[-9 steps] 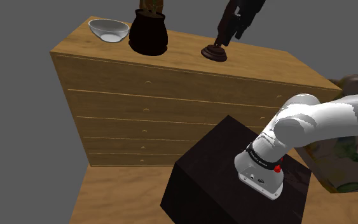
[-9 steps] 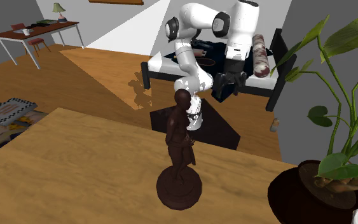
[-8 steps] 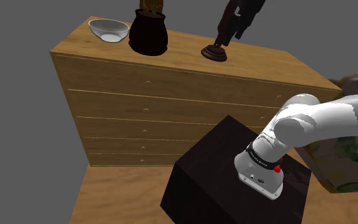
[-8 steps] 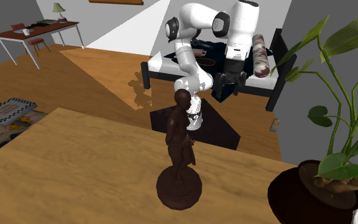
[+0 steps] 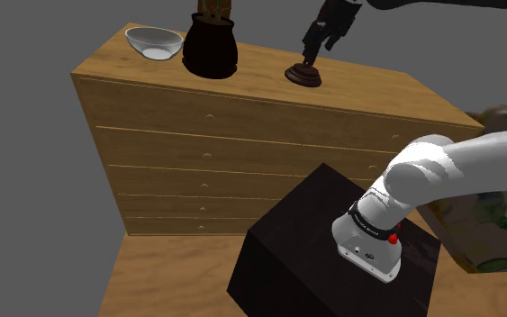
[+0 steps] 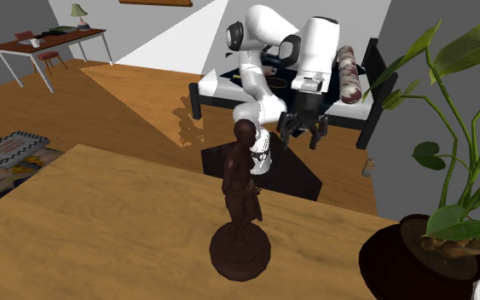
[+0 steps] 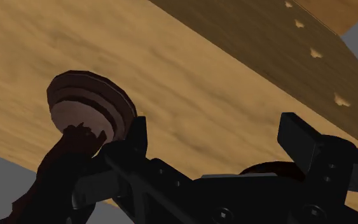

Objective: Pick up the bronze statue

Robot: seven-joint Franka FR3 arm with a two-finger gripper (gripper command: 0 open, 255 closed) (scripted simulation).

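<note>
The statue [image 6: 242,183] stands upright on top of the dresser [image 5: 368,81], a dark brown figure on a round stepped base. It is well apart from the dark pot [image 5: 210,49] and the pale bowl [image 5: 155,41], which sit further along toward the shoulder view's left. My tool [image 7: 219,137] is wide, its 2 fingers well apart with nothing between them. In the wrist view the statue sits outside the gap, just beside 1 finger, and I cannot tell whether that finger touches it. I judge the piece rigid and fairly heavy, with most of its weight low in the base and a smooth finish that could slip, so a nudge high up might topple it. I would take it across the torso or legs, where the figure looks narrow enough for the fingers, and squeeze squarely rather than on the head or the sloping base. The shoulder view puts the tool over the statue, but the upper figure merges with the black fingers there. The second exterior view faces the arm across the top and gives the whole figure, head to base, with a leafy plant [image 6: 451,128] off to that view's right, yet it says little about the gap between tool and statue. The wrist view is where I read the sideways offset.
</note>
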